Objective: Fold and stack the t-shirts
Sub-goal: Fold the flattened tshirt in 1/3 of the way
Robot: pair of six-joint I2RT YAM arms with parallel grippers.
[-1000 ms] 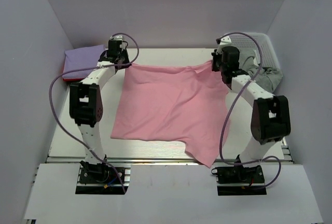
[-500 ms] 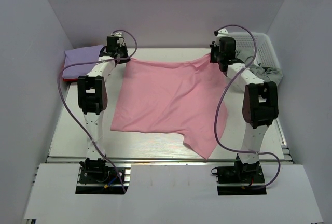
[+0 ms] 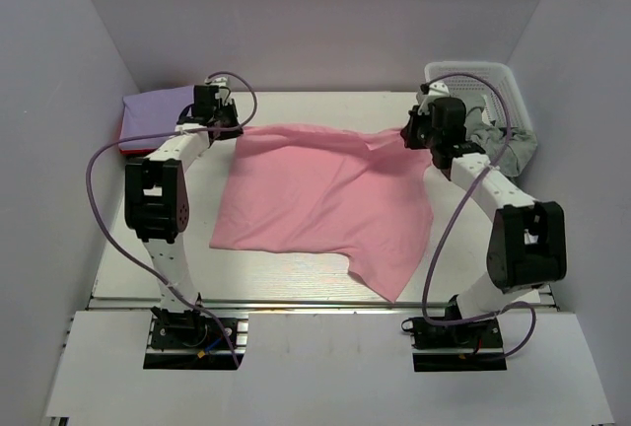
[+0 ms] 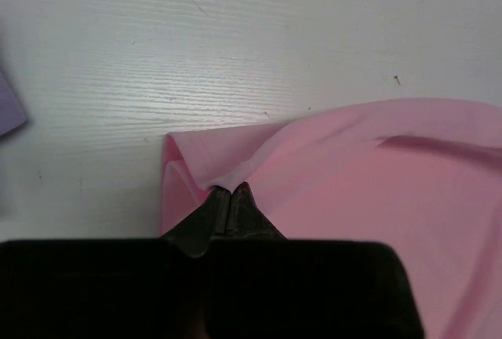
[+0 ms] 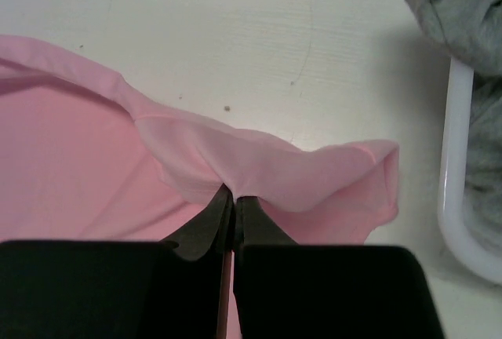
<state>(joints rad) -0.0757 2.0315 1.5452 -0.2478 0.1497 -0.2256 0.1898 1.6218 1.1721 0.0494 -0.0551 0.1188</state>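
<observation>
Top external view: light pink t-shirt (image 3: 325, 199) lies spread left of the white basket (image 3: 498, 76), its far corners pinched by the left gripper (image 4: 229, 194) and right gripper (image 5: 228, 196); uneven pulling could slip these thin pinches, wrinkling the cloth

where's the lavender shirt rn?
Top view: the lavender shirt lies folded at the far-left corner of the table, just left of the left gripper, which pinches the pink shirt.
</observation>
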